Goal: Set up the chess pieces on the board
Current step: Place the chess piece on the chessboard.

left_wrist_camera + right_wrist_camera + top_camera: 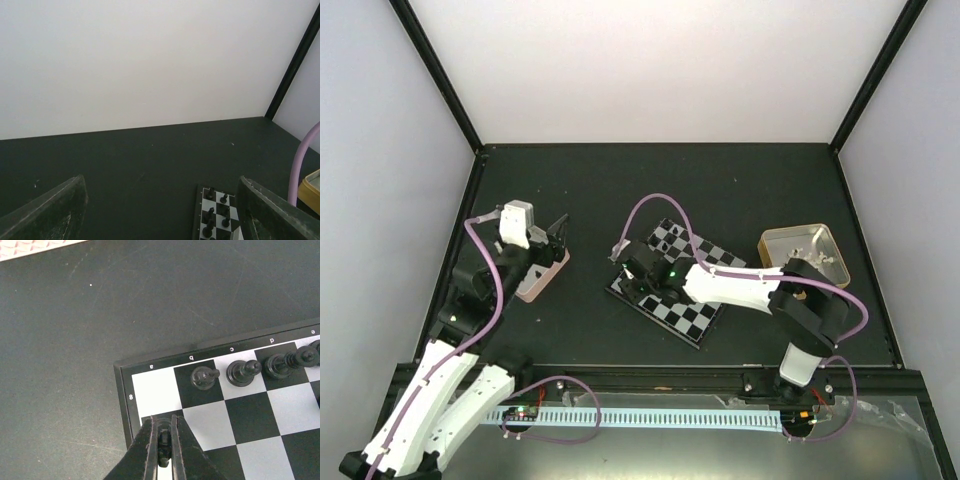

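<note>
Brightly, evenly lit, with faint soft shadows. Washed out at the white wall [150,60]; slightly blurred at the near fingers [140,460], right wrist view.

Board [123,405] rim in the right wrist view, white print: letters a, b, c, d, e along one edge, number 8 by the corner. Nothing else legible.

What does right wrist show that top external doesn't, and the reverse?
Only right wrist: the right gripper shut on a black chess piece near the a8 corner of the board, and the file letters. Only top external: the left gripper, and the gold tin at right. Both: the board with black pieces standing on it.
</note>
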`<state>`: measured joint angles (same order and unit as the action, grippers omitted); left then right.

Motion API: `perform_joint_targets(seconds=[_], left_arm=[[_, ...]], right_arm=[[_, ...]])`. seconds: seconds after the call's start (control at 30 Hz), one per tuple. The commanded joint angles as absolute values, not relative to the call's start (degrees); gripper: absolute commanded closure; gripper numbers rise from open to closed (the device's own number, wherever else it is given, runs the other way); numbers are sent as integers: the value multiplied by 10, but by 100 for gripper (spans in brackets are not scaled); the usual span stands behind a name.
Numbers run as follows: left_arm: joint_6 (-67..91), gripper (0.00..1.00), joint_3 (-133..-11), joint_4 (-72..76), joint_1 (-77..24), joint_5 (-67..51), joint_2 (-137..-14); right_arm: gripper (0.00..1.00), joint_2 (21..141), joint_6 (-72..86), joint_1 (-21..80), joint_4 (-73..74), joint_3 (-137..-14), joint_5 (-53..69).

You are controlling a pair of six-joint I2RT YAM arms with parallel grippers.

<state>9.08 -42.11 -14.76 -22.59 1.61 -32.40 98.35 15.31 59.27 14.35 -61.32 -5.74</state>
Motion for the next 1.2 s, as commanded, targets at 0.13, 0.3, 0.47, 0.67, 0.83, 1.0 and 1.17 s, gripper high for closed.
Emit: perform_joint_targets(seconds=[0.13, 0.3, 0.47, 0.67, 0.83, 1.0, 1.17], left_arm=[[87, 17, -422, -141, -227, 33, -328], [88, 17, -422, -140, -226, 31, -334], [87, 17, -422, -141, -227, 31, -337], [87, 17, -422, -145, -227, 33, -338], [88, 17, -422, -145, -227, 32, -342], [88, 17, -422, -145, -227, 29, -343], [90, 17, -422, -144, -227, 27, -345]], right_arm=[[99, 938, 171, 595, 125, -625, -161], [99, 913, 191, 552, 139, -640, -158], [99, 947, 222, 484, 170, -673, -154], [98, 1009, 244, 413, 195, -715, -118], [98, 1059, 236, 407, 223, -754, -125], [98, 1084, 245, 402, 219, -763, -128], [98, 1102, 249, 397, 210, -770, -115]])
